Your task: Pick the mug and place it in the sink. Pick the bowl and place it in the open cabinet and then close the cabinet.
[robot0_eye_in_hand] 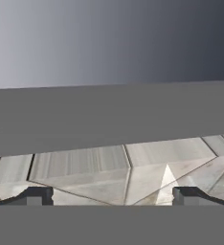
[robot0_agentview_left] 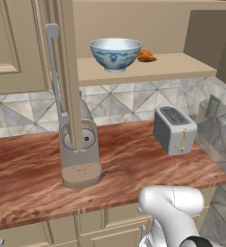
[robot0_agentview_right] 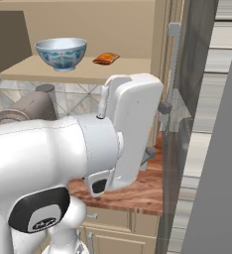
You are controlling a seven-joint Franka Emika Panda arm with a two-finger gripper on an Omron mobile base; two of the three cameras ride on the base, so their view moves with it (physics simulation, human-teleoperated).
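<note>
The white bowl (robot0_agentview_left: 115,54) with a pale blue pattern stands upright on the shelf of the open cabinet (robot0_agentview_left: 182,67); from the right side the bowl (robot0_agentview_right: 61,53) sits at the shelf's left. The cabinet door (robot0_agentview_left: 69,72) swings out edge-on, and its long silver handle (robot0_agentview_left: 54,67) faces left. In the right base view a second door (robot0_agentview_right: 197,74) and its handle (robot0_agentview_right: 173,64) stand just beyond my white hand. My gripper (robot0_eye_in_hand: 112,196) is open, its dark fingertips (robot0_eye_in_hand: 35,195) wide apart with nothing between them, facing tiled wall under a flat grey surface. The mug and the sink are out of view.
A small orange item (robot0_agentview_left: 147,57) lies on the shelf right of the bowl. On the wood-grain counter (robot0_agentview_left: 134,164) stand a silver toaster (robot0_agentview_left: 174,129) and a coffee machine (robot0_agentview_left: 81,149) behind the open door. Beige drawer fronts run below the counter edge.
</note>
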